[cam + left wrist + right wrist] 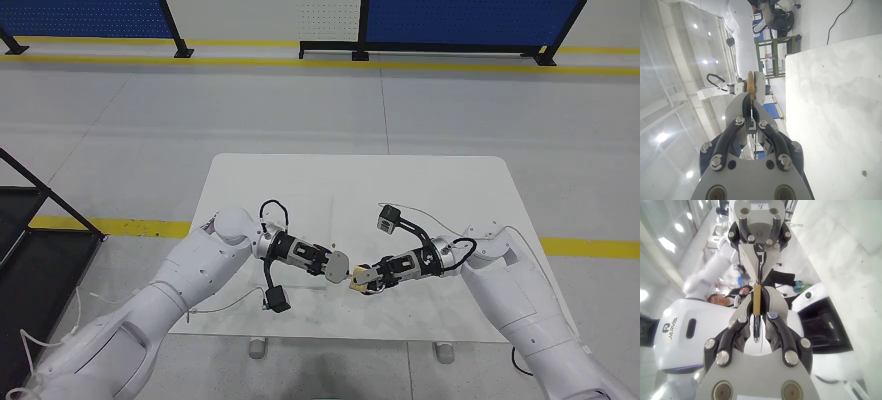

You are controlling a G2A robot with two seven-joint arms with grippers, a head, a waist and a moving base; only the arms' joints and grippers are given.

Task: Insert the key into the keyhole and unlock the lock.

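R gripper [758, 295] pinches the brass lock [757, 300] above the surface [300, 190]. L gripper [751, 102] pinches the key [759, 279], tip at lock's end. Reckon: keep key inline w/ keyhole, push gently, then twist.

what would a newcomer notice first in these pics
First, both arms meet tip to tip over the near half of the white table. The right gripper is shut on a brass padlock, and the left gripper pinches a thin key pointed at the padlock's end.
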